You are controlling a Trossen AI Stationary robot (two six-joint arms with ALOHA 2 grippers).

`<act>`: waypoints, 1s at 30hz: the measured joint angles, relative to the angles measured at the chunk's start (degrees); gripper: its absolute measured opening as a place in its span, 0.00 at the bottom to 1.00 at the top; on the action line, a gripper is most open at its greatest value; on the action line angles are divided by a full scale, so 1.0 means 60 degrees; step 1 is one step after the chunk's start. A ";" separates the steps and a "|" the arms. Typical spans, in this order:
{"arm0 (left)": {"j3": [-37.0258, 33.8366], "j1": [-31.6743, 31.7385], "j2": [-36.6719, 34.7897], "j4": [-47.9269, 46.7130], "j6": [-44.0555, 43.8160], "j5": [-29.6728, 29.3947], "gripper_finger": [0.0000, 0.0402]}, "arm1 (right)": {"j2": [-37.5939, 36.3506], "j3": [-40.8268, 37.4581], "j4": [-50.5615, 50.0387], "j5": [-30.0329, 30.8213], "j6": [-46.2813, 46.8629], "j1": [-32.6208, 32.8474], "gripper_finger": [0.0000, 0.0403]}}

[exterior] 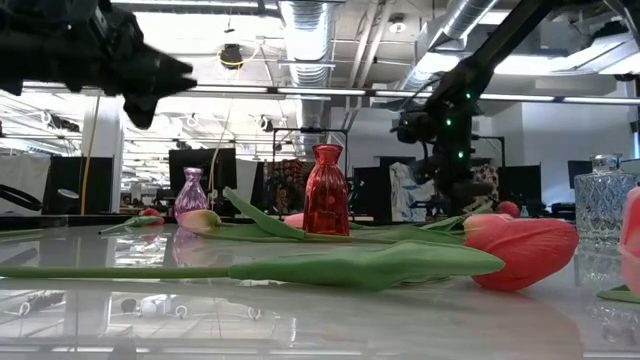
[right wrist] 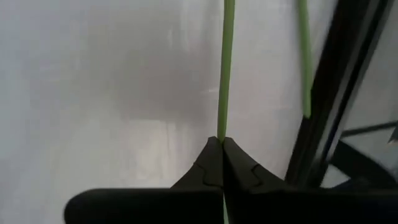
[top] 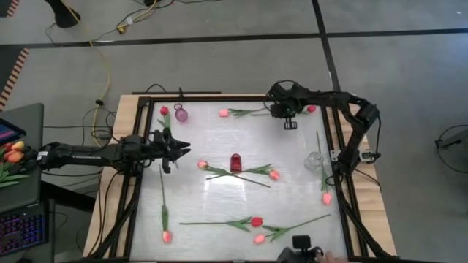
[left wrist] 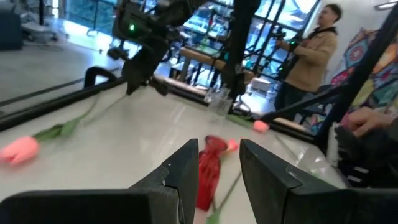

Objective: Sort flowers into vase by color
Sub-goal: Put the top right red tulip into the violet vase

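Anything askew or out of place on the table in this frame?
Nothing damaged or spilled. The tulips lie scattered flat, as expected mid-sort; the red vase, purple vase and clear vase stand empty. The right gripper pinches a stem.

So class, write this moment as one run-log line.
right gripper: shut on green stem, far edge | left gripper: moving, left side | red vase: mid-table, empty

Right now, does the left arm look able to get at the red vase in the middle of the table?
Probably yes. The left tool hangs at the table's left side, pointing toward the red vase, with bare tabletop between them. Only two pink tulips lie close beside the vase and might get nudged.
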 joint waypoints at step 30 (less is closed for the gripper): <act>0.5252 0.3384 0.6039 -0.2054 -0.2474 0.2927 0.26 | -0.1833 0.0000 0.5639 0.4304 -0.4670 0.6252 0.05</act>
